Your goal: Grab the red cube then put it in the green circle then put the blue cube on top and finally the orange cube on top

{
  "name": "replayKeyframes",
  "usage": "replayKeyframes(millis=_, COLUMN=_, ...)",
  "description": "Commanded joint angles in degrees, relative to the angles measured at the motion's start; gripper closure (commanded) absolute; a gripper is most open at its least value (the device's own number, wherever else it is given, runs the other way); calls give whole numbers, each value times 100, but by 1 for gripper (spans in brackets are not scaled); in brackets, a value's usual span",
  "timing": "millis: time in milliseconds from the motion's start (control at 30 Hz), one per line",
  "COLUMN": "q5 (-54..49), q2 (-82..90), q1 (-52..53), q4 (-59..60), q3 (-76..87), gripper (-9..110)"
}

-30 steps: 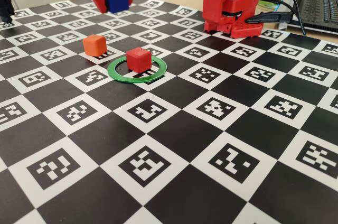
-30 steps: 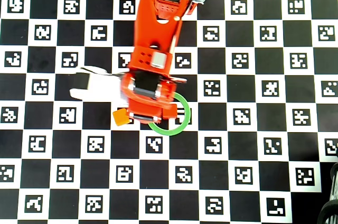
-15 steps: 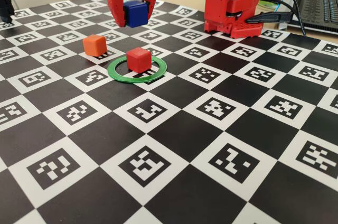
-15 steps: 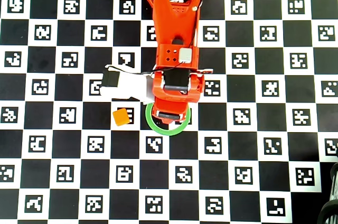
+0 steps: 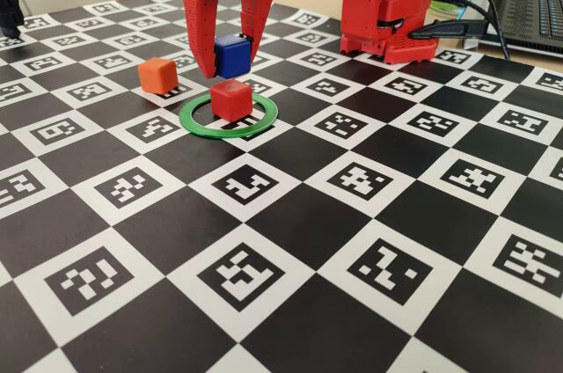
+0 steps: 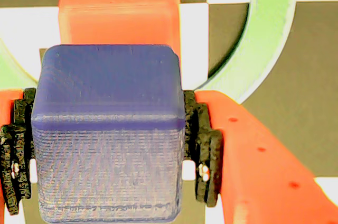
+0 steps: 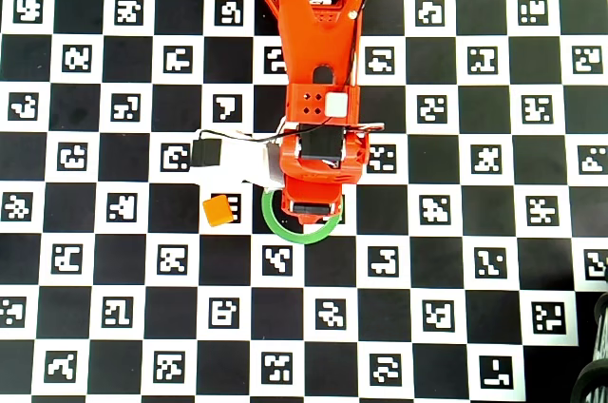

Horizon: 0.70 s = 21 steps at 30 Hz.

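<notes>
I saw the gripper (image 5: 227,67) clasping the blue cube (image 5: 232,54) just above the red cube (image 5: 231,98) inside the green circle (image 5: 201,123); the orange cube (image 5: 157,75) stood clear.

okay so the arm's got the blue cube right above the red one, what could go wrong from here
1. The end effector holds the blue cube just above the red cube and seemingly slightly offset in the fixed view; released like that, it may land off-centre and topple.
2. The fingertips end about level with the blue cube's bottom, so lowering could nudge the red cube out of the green circle.
3. The orange cube sits close by and could be clipped.
</notes>
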Motion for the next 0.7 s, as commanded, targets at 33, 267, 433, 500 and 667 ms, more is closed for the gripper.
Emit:
replayKeyframes(millis=33, q5=-114, q2=527, q1=26, q4=-132, q3=0, gripper=87)
replayKeyframes(millis=267, q5=-202, q2=501, q1=35, q4=-246, q3=114, gripper=87)
replayKeyframes(millis=433, q5=-220, q2=483, q1=44, q4=-281, q3=176, gripper=87)
replayKeyframes(millis=500, q5=-229, q2=475, q1=44, q4=-308, q3=193, gripper=87)
replayKeyframes(millis=667, q5=-272, q2=448, q1=53, q4=-352, q3=264, gripper=87)
